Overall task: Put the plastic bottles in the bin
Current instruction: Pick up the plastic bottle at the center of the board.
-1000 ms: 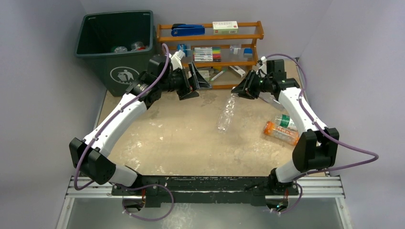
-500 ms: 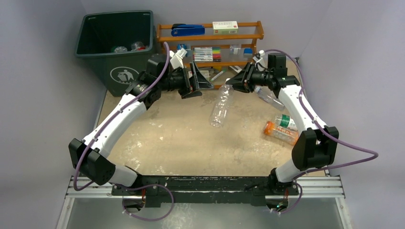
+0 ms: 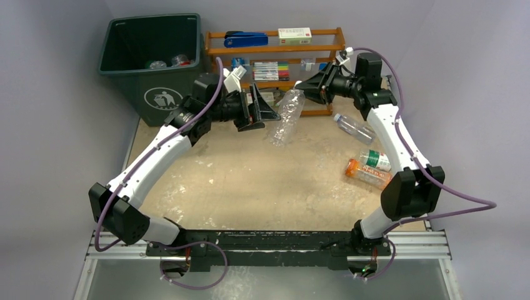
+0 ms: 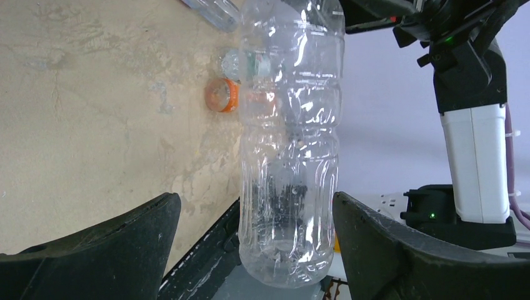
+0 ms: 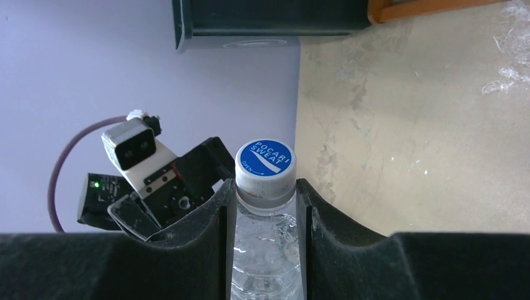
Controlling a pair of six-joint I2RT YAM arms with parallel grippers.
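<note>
From above, the right tool (image 3: 305, 88) was clenched on the neck of a clear bottle (image 3: 286, 115), which hung off the table (image 3: 237, 181), slanting down toward the left tool (image 3: 259, 109); the left tool stood released, its jaws spread wide, just beside the bottle's lower half; both tools were in front of the wooden rack (image 3: 325, 47); the green bin (image 3: 150, 94) stood at the far left, just beside the rack, with two bottles (image 3: 167, 62) lying inside it; three more lay on the table at the right, a blue-capped bottle (image 3: 355, 127) farthest back, then a green-labelled bottle (image 3: 375, 160) just beside an orange bottle (image 3: 367, 175).

In the left wrist view, the clear bottle filled the middle, its base nearest the camera, between the two spread fingers (image 4: 94, 250); a gap showed on one side; on the other, contact could not be told; behind it an orange cap (image 4: 220, 95) showed on the table.

In the right wrist view, the fingers (image 5: 200, 219) pressed either side of the neck, just under a blue-and-white cap (image 5: 265, 159) printed POCARI SWEAT; beyond it was the left arm's wrist camera (image 5: 131, 144).
</note>
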